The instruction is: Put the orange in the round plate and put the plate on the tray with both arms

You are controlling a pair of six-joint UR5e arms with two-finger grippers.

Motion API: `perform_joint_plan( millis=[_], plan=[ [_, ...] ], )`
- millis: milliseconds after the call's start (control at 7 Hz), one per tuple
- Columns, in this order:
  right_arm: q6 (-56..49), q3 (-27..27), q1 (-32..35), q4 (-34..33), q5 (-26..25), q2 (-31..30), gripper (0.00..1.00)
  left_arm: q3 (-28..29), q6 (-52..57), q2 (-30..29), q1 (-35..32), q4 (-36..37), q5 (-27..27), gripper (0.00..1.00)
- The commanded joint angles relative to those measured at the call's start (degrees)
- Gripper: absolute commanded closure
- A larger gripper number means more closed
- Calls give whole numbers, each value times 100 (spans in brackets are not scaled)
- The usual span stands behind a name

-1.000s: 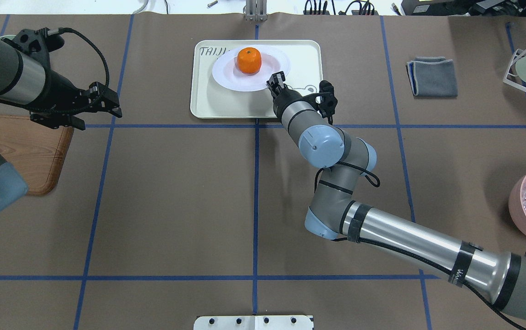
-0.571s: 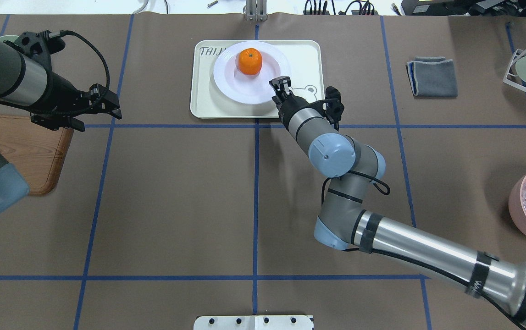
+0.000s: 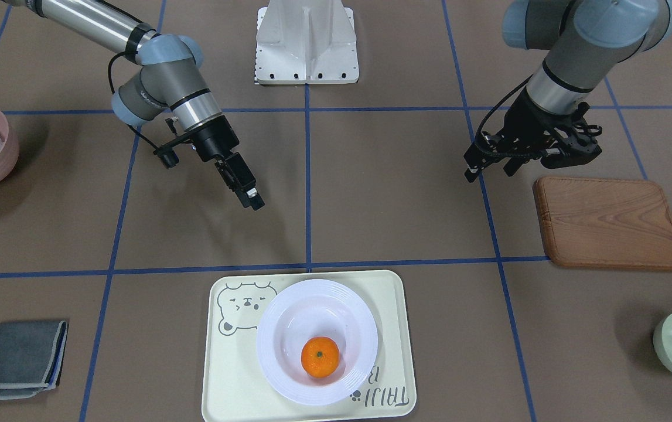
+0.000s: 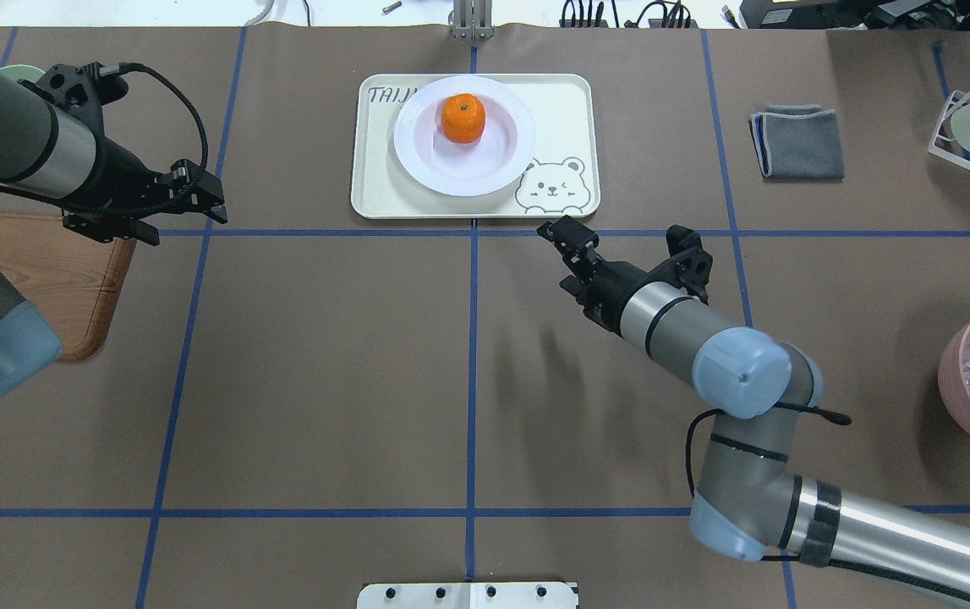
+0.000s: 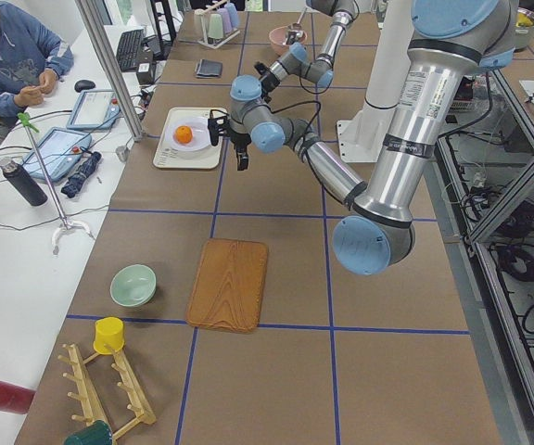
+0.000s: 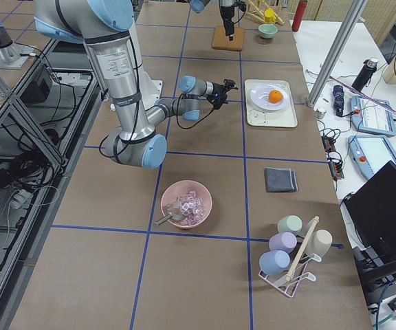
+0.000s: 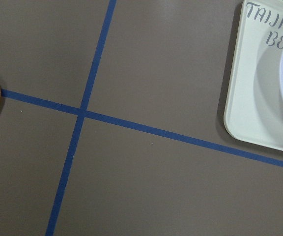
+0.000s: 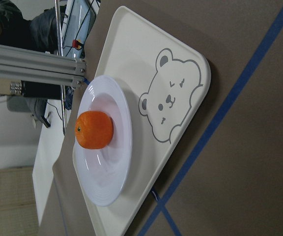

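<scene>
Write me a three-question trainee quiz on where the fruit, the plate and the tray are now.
1. True or false: the small bright-orange fruit lies inside the glossy white round plate.
2. The plate rests on: A) the brown wooden board; B) the pale cream rectangular bear tray; C) the folded grey cloth.
3. Fill in: the claw nearer the tray is the robot's ____ one.
Key: 1 true; 2 B; 3 right, that is, the right claw.
</scene>
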Motion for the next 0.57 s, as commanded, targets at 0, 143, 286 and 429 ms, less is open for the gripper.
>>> perform_joint_plan(
  millis=[0,143,286,429],
  plan=[
    [-1859,-96,1547,-93,2613,-230,0,-4,561,202,-41,-3,15,9],
    [-2649,-350,2470,-224,4020,-300,0,-4,1043,378,-146,-12,24,9],
    [-3597,-457,3150,-695,4852,-301,0,-4,1579,528,-304,-12,24,9],
    [-4972,-423,3548,-1570,5217,-310,0,-13,2010,712,-557,-12,-37,9]
  ],
)
